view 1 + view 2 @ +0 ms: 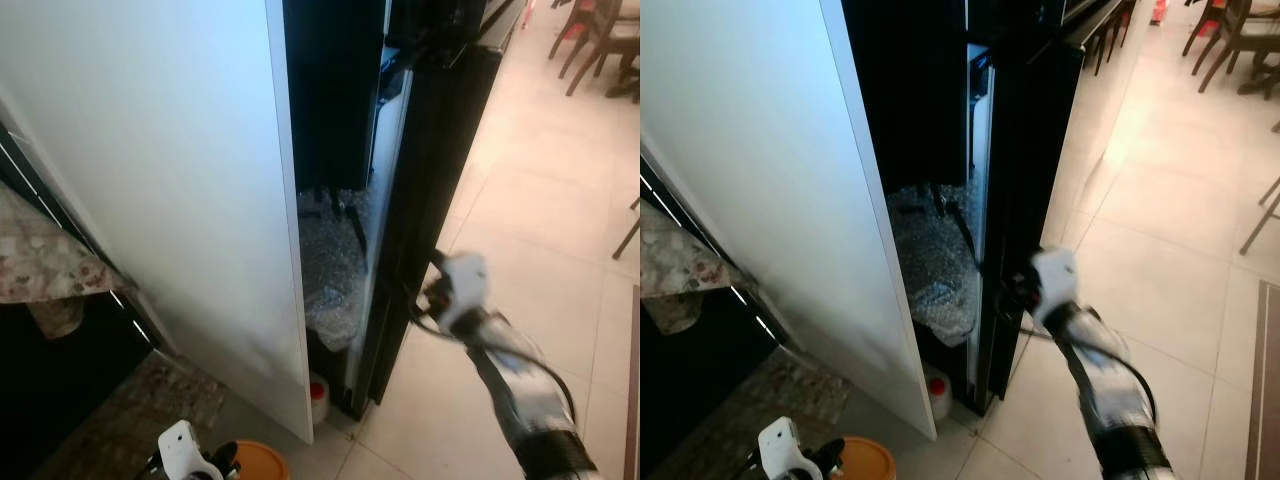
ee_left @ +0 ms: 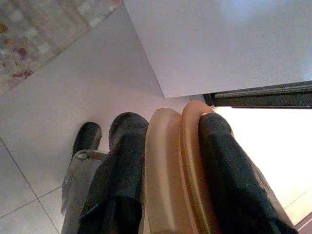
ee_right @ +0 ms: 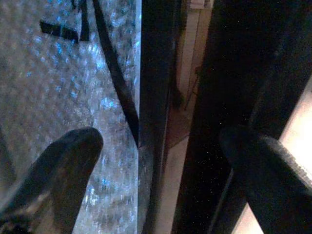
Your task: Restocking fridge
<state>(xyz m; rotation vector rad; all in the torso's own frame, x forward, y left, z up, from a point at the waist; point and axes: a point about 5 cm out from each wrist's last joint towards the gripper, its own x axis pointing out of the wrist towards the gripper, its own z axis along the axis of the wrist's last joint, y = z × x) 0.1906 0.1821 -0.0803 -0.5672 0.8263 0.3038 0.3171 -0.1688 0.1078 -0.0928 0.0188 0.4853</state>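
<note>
At the bottom left of the frame, the left gripper (image 1: 215, 462) is holding an orange lid-like container (image 1: 262, 462), its 2 black fingers (image 2: 124, 161) closing flat on either side of the tan rim.

Right of centre, the right gripper (image 1: 1025, 290) is reaching toward the edge of the dark fridge door (image 1: 1025, 180), which is standing slightly ajar. Its 2 fingers (image 3: 63, 161) are spread wide, gripping nothing, one on each side of the door edge.

Bubble wrap (image 1: 330, 265) is filling the gap between the white panel and the fridge, and a small red-capped bottle (image 1: 319, 395) is sitting at the bottom.

To do this step well, the right gripper should probably be hooking the door edge firmly and swinging it wide, keeping the container level and clear of the white panel (image 1: 150, 180).
</note>
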